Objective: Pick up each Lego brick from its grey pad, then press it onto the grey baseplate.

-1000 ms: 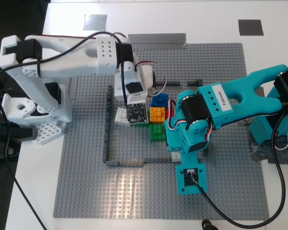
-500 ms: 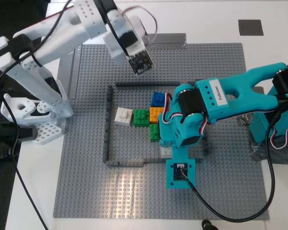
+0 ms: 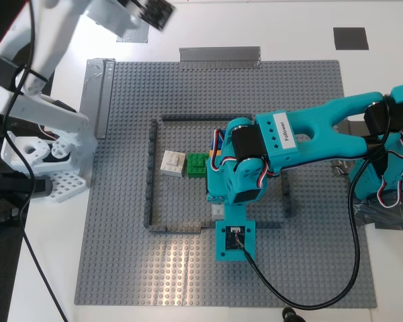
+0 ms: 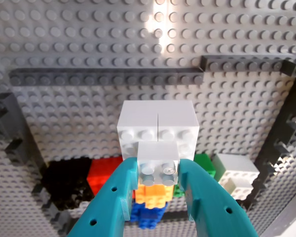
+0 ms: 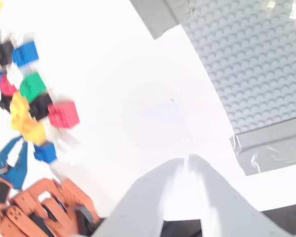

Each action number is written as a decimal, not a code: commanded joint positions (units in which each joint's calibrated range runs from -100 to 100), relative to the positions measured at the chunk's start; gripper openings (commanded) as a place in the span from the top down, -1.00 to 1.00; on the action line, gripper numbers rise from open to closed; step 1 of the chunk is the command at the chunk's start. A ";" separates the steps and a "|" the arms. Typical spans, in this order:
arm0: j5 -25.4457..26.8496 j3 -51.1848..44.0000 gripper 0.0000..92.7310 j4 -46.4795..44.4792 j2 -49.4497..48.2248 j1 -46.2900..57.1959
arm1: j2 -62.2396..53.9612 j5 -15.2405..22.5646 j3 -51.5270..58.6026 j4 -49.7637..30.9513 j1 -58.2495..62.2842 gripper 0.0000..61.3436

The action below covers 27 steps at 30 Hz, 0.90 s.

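My first gripper [image 4: 158, 167], teal, is shut on a small pale white brick [image 4: 158, 159], low over the grey baseplate [image 3: 121, 255] inside the dark-grey wall outline [image 3: 150, 174]. A wider white block [image 4: 158, 123] lies right beyond the held brick. A blue brick [image 4: 147, 216] sits beside an orange one behind the jaws; the teal arm [image 3: 282, 144] hides it in the exterior view. Another white brick [image 3: 172, 163] sits on the plate. My second gripper [image 5: 185, 162], white, is shut and empty, raised at the exterior view's top left [image 3: 154, 10]. The dark grey pad [image 3: 351, 38] and the silvery pad [image 3: 131, 33] are bare.
Green [image 3: 197, 164], orange [image 4: 153, 193], red [image 4: 104, 175] and black [image 4: 66, 180] bricks are clustered on the plate by the teal arm. Duct-tape strips [image 3: 219, 55] hold the plate's edges. A pile of loose coloured bricks [image 5: 34, 94] lies off the plate.
The white arm has lifted off the brick cluster and swung up to the exterior view's top left. The teal arm has moved left with the pale brick in its jaws.
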 commanded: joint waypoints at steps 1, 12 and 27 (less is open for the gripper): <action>0.19 -2.68 1.00 -0.31 -0.02 0.42 | -5.25 0.44 -0.17 0.30 -7.62 0.99; 0.19 -6.74 1.00 -0.23 5.47 0.64 | -9.71 3.03 3.98 -1.90 -14.14 0.99; 0.87 -8.82 1.00 -0.23 9.59 1.94 | 26.17 5.18 -42.43 17.22 -16.10 0.99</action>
